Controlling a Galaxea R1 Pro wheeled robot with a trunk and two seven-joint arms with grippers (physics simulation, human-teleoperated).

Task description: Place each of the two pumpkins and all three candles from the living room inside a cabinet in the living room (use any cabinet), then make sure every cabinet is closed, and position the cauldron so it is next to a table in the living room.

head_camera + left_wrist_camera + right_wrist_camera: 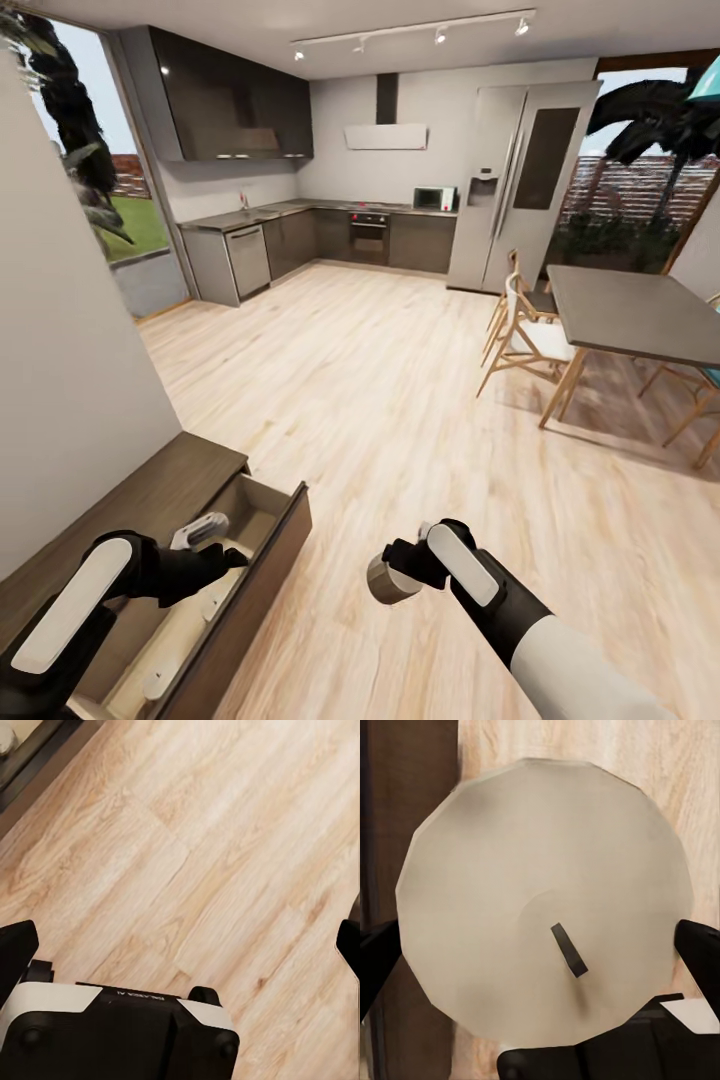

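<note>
One candle is pinched in my right gripper, held out over the wood floor beside the open cabinet drawer so I can drop it in. My left gripper hangs over that drawer, fingers spread, empty. Kitchen and dining table sit beyond.

The cabinet's open drawer holds pale candles.

Cabinet against the wall at left with its drawer pulled open, left hand over the drawer, right hand holding a candle above the floor to the drawer's right, table and chairs far right, kitchen behind.
</note>
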